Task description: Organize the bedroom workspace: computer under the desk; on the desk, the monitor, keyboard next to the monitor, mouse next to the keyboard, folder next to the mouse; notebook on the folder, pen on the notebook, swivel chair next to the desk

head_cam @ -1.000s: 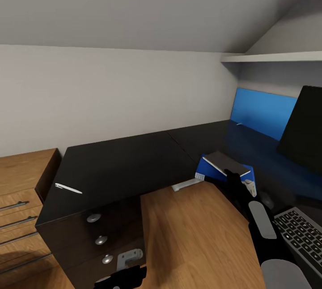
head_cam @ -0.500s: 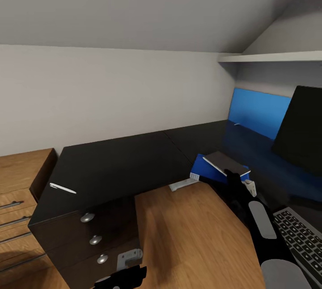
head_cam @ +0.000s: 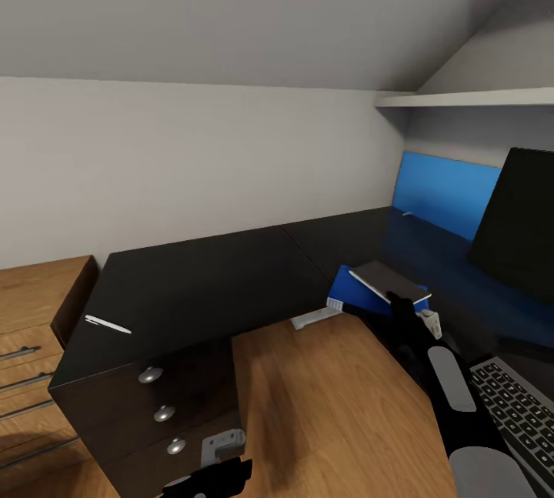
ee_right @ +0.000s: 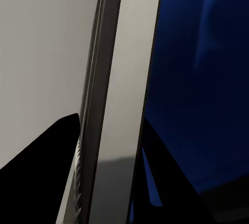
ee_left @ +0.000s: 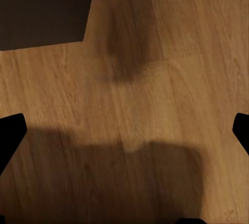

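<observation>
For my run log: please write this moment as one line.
right pincer: shut on notebook, over blue folder at desk edge | left pincer: open, above wood floor | pen: on desk, far left

Oak drawer unit (head_cam: 31,329) standing by the grey wall (head_cam: 192,152), wood floor (head_cam: 331,406) showing below, white shelf (head_cam: 469,98) hanging high under the sloped ceiling (head_cam: 269,5).
</observation>
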### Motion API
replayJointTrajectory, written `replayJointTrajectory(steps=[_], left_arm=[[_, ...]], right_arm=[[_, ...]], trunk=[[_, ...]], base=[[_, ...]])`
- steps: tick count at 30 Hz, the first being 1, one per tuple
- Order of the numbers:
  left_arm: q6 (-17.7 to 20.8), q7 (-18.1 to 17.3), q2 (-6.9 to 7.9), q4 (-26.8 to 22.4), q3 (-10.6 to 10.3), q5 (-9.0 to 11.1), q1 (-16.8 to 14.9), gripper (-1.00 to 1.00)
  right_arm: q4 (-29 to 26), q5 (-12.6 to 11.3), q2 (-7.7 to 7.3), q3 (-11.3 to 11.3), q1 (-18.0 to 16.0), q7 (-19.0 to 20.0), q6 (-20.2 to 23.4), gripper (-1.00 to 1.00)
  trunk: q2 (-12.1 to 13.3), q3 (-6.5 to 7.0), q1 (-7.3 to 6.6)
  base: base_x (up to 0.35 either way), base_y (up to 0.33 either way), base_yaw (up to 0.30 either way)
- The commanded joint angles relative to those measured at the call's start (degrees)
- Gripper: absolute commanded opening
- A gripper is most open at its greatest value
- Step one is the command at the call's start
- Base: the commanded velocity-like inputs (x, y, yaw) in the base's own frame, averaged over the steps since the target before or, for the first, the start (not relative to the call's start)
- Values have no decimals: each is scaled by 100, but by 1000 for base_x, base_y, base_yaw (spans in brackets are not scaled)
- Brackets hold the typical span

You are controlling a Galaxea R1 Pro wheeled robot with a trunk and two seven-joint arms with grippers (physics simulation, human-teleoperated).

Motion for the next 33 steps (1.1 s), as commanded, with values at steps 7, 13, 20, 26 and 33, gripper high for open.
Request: replayJointTrajectory(steps=[7,13,20,26,33], left_arm=[[10,70,1,-7,-5,59,-3,100],[10,71,1,-7,-5,54,-3,100],[10,71,1,-7,-5,56,-2,100],[10,71,1,-7,-5,57,-3,100],[11,71,1,-4,-9,51,-3,100]], right_arm=[[-6,-44,1,-9,-3,-16,30,-100],[-6,-44,0,-9,-3,-10,30,-100],[-6,-44,0,-3,-3,3,38,-100],[-6,-44,7,8,-3,8,39,-100],[-6,-42,18,23,-3,10,48,-100]], trunk=[[158,66,-88],[318,138,-176],[318,138,-176],[318,138,-176],[318,138,-176]], base=[[0,0,0],[0,0,0],[0,0,0],[0,0,0],[0,0,0]])
